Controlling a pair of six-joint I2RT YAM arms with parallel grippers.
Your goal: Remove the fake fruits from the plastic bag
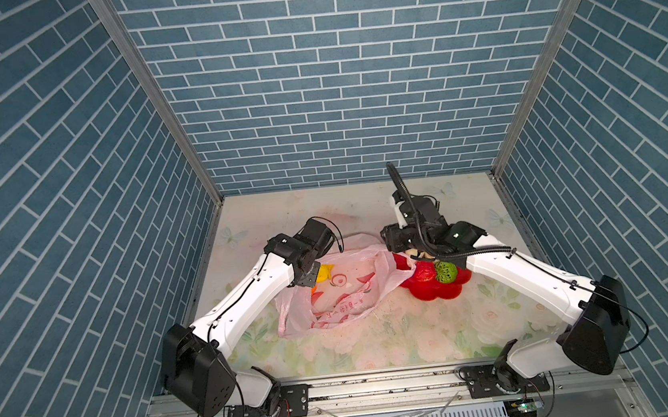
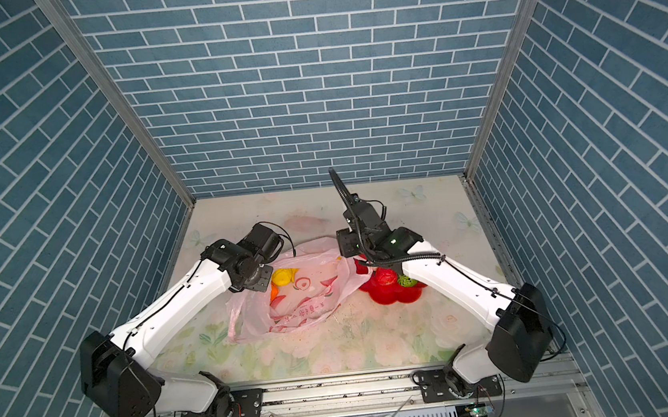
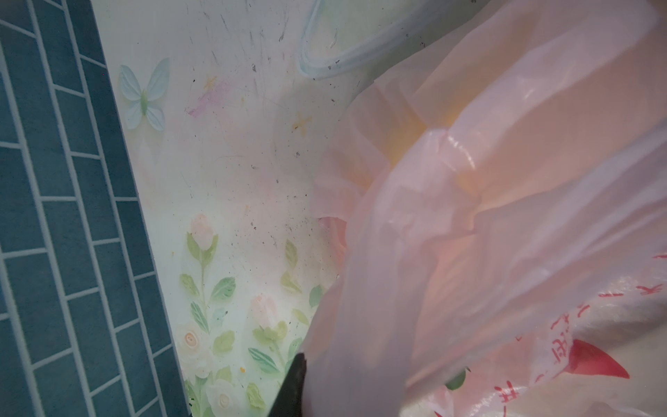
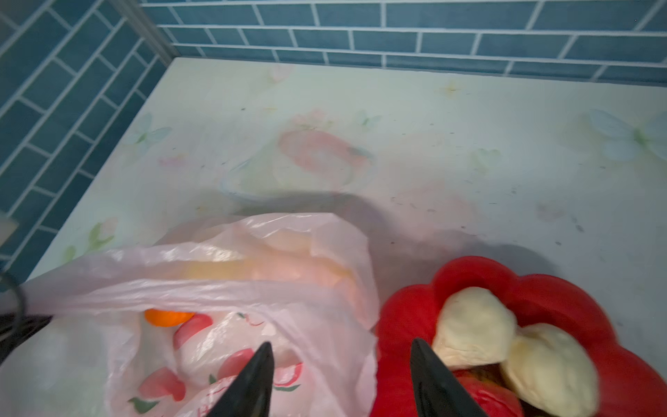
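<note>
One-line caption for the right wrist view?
Open right gripper over bag and red dish; orange fruit in bag, two cream fruits in dish.

The thin translucent pink plastic bag [image 3: 487, 234] is draping over the left gripper [image 3: 306, 393] in its wrist view, leaving only one dark fingertip [image 3: 294, 379] showing at the picture's edge. Whether the jaws are pinching the film cannot be told. In both top views each gripper is hiding beneath its own wrist. The right gripper [image 4: 341, 343] is being cut off by the frame edge, with only two black tips showing. A small orange toy fruit [image 4: 168, 317] is peeking out as a sliver, and a pale yellow shape [image 4: 216, 269] is blurring behind the film. The red flower-shaped dish [image 4: 541, 285] is running off the picture, and its two cream toy fruits [image 4: 472, 325] are looking soft and blurred.
</note>
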